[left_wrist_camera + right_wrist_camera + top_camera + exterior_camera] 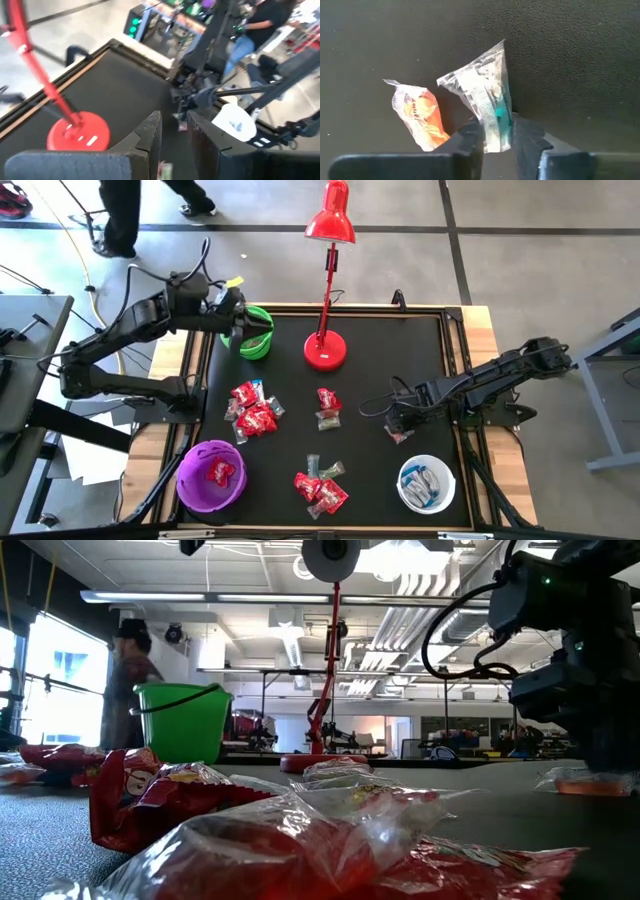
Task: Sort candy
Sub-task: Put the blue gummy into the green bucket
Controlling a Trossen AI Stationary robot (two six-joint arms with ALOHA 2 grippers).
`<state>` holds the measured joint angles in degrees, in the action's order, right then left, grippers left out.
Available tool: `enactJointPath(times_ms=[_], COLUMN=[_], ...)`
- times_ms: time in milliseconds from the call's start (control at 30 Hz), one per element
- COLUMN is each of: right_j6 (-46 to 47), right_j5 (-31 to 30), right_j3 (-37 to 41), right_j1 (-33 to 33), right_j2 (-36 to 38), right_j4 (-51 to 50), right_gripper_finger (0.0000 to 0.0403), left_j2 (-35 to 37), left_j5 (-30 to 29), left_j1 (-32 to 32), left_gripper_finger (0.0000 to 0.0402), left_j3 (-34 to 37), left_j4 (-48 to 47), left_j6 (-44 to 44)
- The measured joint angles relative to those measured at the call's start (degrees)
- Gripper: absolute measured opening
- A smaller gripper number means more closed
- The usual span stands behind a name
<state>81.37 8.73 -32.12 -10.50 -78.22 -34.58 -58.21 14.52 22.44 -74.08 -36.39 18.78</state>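
On my right arm, the fingers (492, 135) are pinched on a clear sweet (485, 97) with a green stripe, gripping its lower end while the rest of the wrapper stands up past the tips. A red-orange sweet (417, 120) lies just beside it on the bench (570, 50), apart from the fingers. From above, this right gripper (400, 423) sits low on the right side of the bench, just on the far side of the white bowl (427, 484), which already has blue-and-white sweets in it.

My left gripper (237, 320) hangs over the green bowl (255, 332) at the far left; its fingers (150, 132) stand a narrow gap apart with nothing between them that I can see.

The rest of the candy is still loose: a red heap (252, 410) left of centre, a small mixed pair (327, 410) near the red lamp (327, 345), and another cluster (320, 488) at the near edge. The purple bowl (211, 476) at near left holds a red one.

I judge this to be the pick-up of the clear sweet. To do it well I would lift straight up before travelling, so the wrapper does not drag the red-orange neighbour along. The hold is on thin wrapper, so I would move slowly; a slip seems the main risk.
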Motion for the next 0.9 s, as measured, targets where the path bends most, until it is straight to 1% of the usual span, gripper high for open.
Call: enactJointPath(times_ms=[133, 233, 300, 400, 567, 633, 733, 900], right_j6=[-2.5, -4.5, -5.9, -8.3, -12.5, -15.2, -20.4, -32.7], right_j5=[-0.2, -0.5, -1.8, -5.8, -16.5, -22.1, -32.3, -49.5], right_j3=[-0.6, -1.8, -2.9, -5.2, -11.1, -14.8, -22.1, -35.4], right_j1=[0.0, 0.0, 0.0, 0.0, 0.0, 0.0, 0.4, 1.6], right_j2=[0.0, -0.2, -0.2, -0.2, -0.2, -0.2, -0.2, -0.2], right_j4=[-1.6, -4.0, -4.4, -4.5, -5.1, -6.1, -8.6, -9.7], right_gripper_finger=[0.0036, 0.0021, 0.0016, 0.0015, 0.0014, 0.0014, 0.0014, 0.0014], left_j2=[-0.3, -0.4, -0.4, -0.4, -1.1, -1.8, -3.4, -7.8], left_j5=[0.0, 0.0, 0.0, 0.0, -0.2, -0.3, -1.1, -7.6], left_j1=[-2.1, -3.2, -4.0, -5.6, -8.3, -9.3, -10.8, -13.2], left_gripper_finger=[0.0081, 0.0081, 0.0081, 0.0081, 0.0081, 0.0081, 0.0081, 0.0081], left_j3=[0.0, 0.0, 0.0, 0.0, 0.0, 0.0, 0.0, 0.0], left_j4=[3.4, 5.3, 6.4, 7.0, 9.9, 12.1, 16.5, 24.1], left_j6=[0.2, 0.7, 1.0, 1.2, 1.2, 1.1, 0.5, -1.0])
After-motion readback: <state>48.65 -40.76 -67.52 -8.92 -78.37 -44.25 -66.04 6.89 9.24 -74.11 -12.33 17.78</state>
